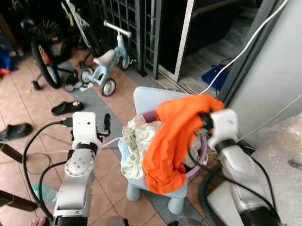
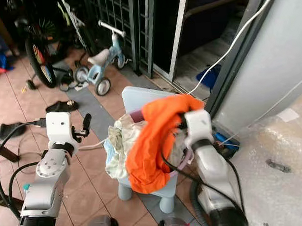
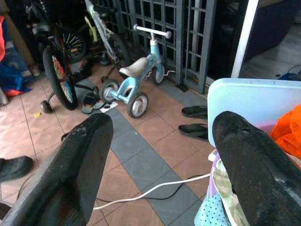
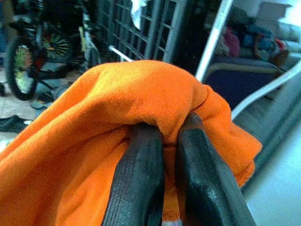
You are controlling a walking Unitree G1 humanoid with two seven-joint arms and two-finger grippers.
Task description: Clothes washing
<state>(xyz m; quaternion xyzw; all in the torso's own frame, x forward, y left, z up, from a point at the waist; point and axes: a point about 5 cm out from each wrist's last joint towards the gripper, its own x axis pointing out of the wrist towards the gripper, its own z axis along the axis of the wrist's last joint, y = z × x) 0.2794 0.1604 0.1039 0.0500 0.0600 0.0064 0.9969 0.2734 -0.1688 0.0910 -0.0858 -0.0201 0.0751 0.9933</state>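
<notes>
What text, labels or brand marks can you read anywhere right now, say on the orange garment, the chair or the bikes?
No readable text in any view.
Orange garment, pinched in the right gripper: plain fabric, no print or tag showing.
Light blue chair: no marking visible.
Child's balance bike: any decals too small to read.
Left gripper: open, bare black fingers.

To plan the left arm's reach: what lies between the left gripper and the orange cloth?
Pale patterned laundry, heaped beside the orange cloth, in the left eye view; left gripper.
</notes>
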